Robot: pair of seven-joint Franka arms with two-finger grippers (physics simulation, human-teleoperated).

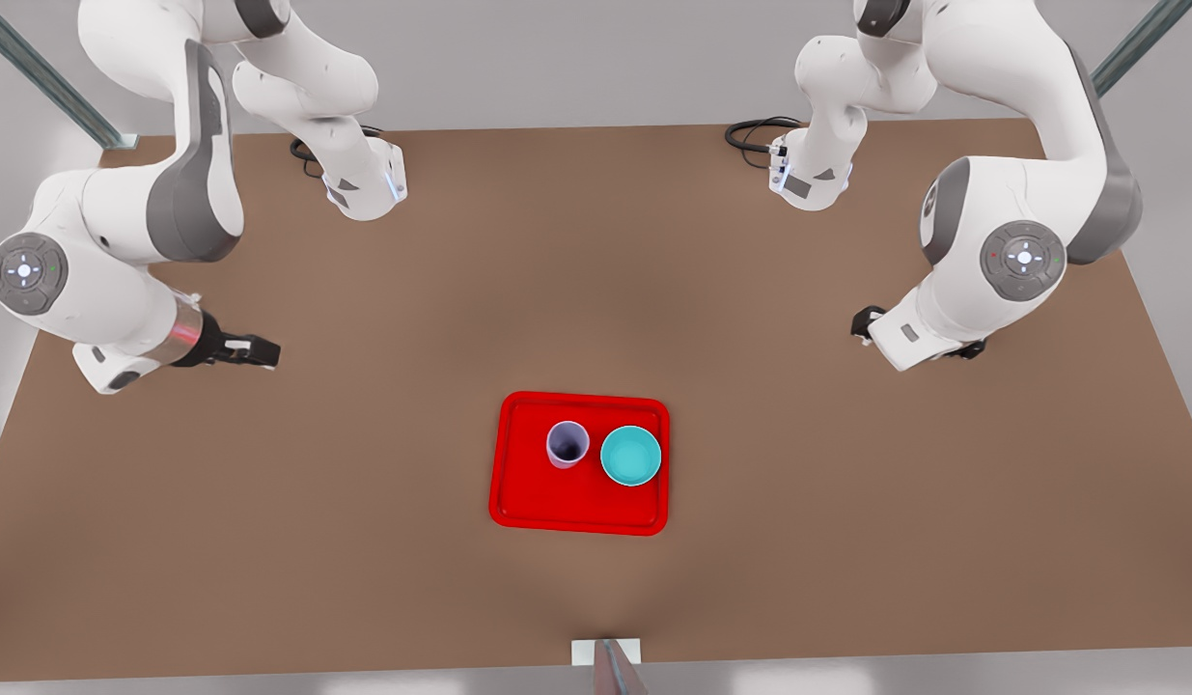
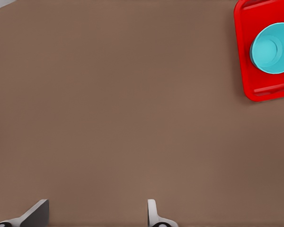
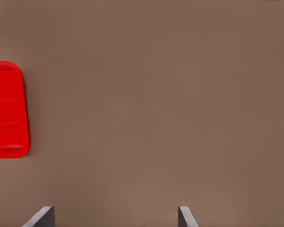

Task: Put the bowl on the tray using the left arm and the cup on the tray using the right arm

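Jaws of both grippers gape empty; smooth turquoise bowl (image 1: 630, 456) (beside lavender cup (image 1: 567, 444)) sits on red tray (image 1: 538, 502).

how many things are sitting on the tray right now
2. The cup stands toward the front view's left of the tray, and the bowl sits close beside it on the front view's right. Nothing looks hidden.

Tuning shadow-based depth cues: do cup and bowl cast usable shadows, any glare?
Front view: soft even light, the cup and bowl cast hardly any shadow on the tray. Left wrist view: flat light, no glare on the bowl, no shadow under the open left gripper. Right wrist view: likewise under the open right gripper.
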